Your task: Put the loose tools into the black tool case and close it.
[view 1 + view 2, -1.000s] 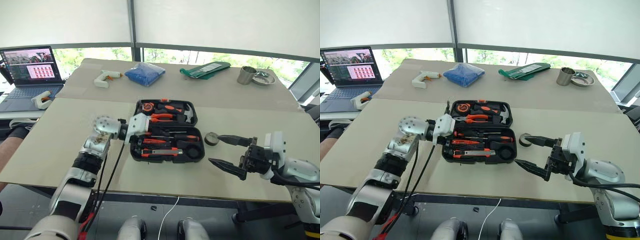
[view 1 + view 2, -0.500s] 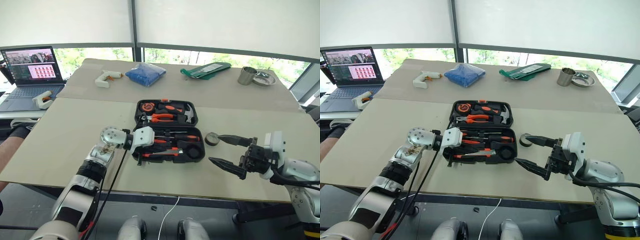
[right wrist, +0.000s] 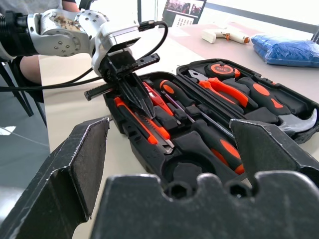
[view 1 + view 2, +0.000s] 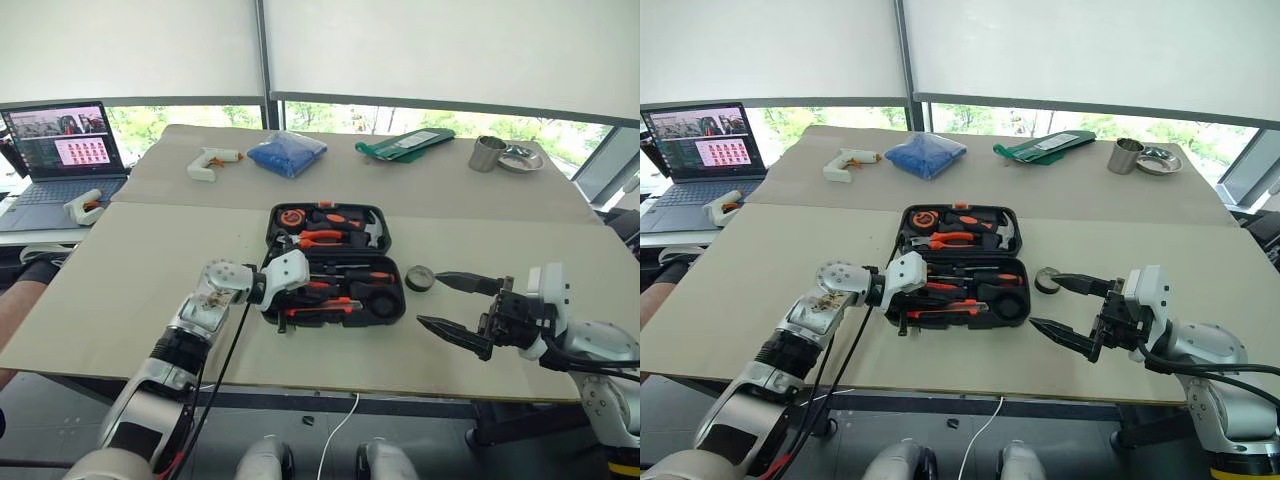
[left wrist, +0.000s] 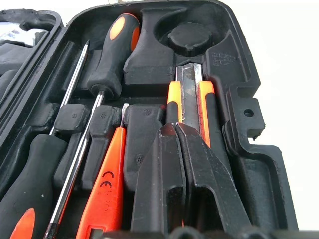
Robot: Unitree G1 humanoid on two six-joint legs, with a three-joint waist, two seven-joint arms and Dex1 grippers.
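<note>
Left gripper (image 5: 182, 149) has dropped, shut, over utility knife (image 5: 189, 102); right gripper (image 4: 1058, 305) wide.

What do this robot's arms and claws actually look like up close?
Silvery-grey metal arms in jointed segments with round studded joints, black bands and white wrist housings. A black cable runs along the left arm. Each claw, left and right, ends in two pointed black fingers.

Office or lab: laptop (image 4: 62, 155), big windows (image 4: 420, 118), worktables (image 4: 120, 260).
</note>
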